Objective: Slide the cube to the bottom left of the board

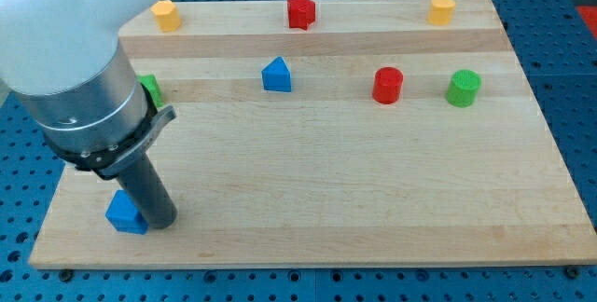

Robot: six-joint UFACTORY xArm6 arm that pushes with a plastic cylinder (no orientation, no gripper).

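Note:
A blue cube [125,213] sits near the bottom left corner of the wooden board [373,199]. My tip [159,221] rests on the board right beside the cube, touching its right side. The arm's large grey body covers the board's left part above it.
A blue triangular block [276,75] is in the upper middle. A red cylinder [388,86] and a green cylinder [464,89] stand right of it. A yellow block [166,15], a red star [300,11] and a yellow block [441,8] line the top edge. A green block [149,87] peeks out beside the arm.

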